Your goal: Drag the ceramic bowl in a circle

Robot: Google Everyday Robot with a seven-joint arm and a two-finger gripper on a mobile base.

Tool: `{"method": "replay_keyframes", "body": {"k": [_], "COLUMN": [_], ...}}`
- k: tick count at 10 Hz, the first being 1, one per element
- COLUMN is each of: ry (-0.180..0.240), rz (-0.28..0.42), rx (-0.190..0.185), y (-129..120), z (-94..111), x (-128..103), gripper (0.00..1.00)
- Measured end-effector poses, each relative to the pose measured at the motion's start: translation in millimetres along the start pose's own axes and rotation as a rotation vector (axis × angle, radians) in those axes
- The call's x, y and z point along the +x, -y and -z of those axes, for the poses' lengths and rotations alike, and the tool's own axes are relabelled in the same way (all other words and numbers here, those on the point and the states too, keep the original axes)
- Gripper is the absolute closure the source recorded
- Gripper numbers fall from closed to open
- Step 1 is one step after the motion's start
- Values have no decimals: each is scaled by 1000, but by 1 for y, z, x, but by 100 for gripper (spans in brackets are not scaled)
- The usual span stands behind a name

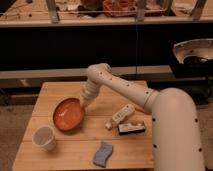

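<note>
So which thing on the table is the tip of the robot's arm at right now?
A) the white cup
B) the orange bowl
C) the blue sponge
B: the gripper is down at the right rim of the ceramic bowl, well apart from the white cup and the blue sponge.

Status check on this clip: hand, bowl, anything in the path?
Hand at right rim of ceramic bowl. Bowl sits left of table centre. White cup close at its front-left, could block the circle.

Seemingly a lab or workshop: cluttered bench (75, 20) behind a wooden table (75, 150), gripper (84, 104) at the ceramic bowl (67, 115).
</note>
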Motion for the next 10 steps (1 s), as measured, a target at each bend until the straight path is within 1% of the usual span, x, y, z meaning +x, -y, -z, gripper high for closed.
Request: {"method": "replay_keyframes", "body": {"k": [1,2,3,4,5,6,7,8,9,10], "ry": [-8,-23,-33,-38,-44,-47,-48,-56,-63,-68], "rz": [4,5,-15,-35,-65,-107,-120,-168,-212,-237], "rx": [3,5,3,2,2,1,1,2,2,3], "y": [-5,-15,-29,-40,-57,-75,-80,-98,-110,-114], "z": [3,7,13,17,23,28,30,37,43,46], "x": [14,34,44,45,40,28,24,1,-29,-49], "gripper": [97,97,97,97,97,97,97,97,97,97]}}
